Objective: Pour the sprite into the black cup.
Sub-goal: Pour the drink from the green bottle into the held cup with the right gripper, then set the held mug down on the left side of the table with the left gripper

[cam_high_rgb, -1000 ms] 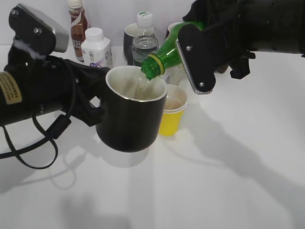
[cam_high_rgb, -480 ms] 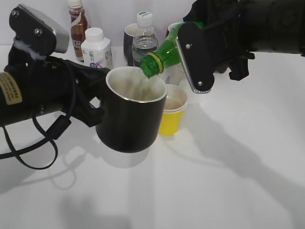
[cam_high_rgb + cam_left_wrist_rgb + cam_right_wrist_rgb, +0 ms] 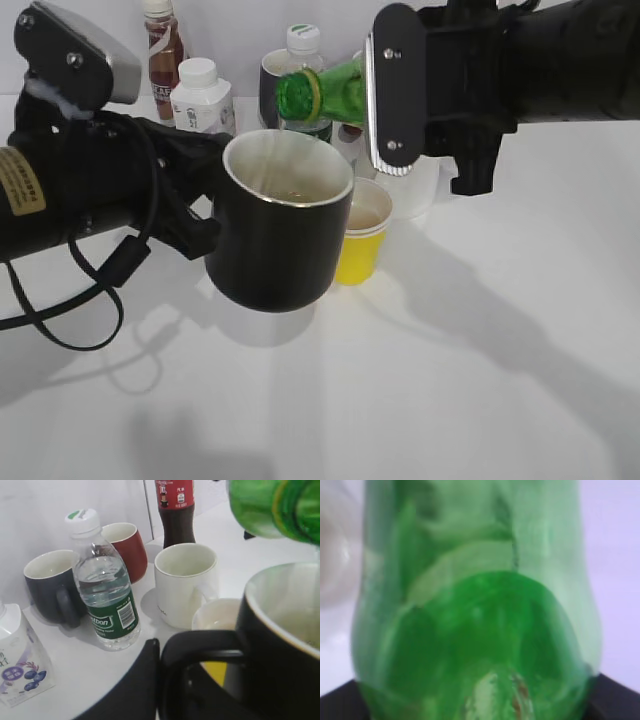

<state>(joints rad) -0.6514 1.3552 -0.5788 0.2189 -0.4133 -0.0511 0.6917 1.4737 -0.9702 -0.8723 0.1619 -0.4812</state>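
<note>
My left gripper (image 3: 200, 205) is shut on the handle (image 3: 200, 645) of the black cup (image 3: 280, 240) and holds it off the table, upright. Some liquid lies in its white inside (image 3: 295, 615). My right gripper (image 3: 400, 100) is shut on the sprite bottle (image 3: 320, 95), a green bottle held nearly level with its open mouth just above and behind the cup's rim. The bottle fills the right wrist view (image 3: 475, 610) and shows at the top right of the left wrist view (image 3: 272, 507).
A yellow paper cup (image 3: 362, 240) stands right of the black cup. Behind are a clear water bottle (image 3: 102, 585), white mug (image 3: 185, 582), dark mug (image 3: 50, 587), dark red mug (image 3: 127, 547), cola bottle (image 3: 176, 510), a small carton (image 3: 20, 660) and a brown bottle (image 3: 202, 95).
The sprite bottle has tipped back from a downward pouring slant to nearly level, and its mouth has risen off the cup's rim. The black cup stays in place.
</note>
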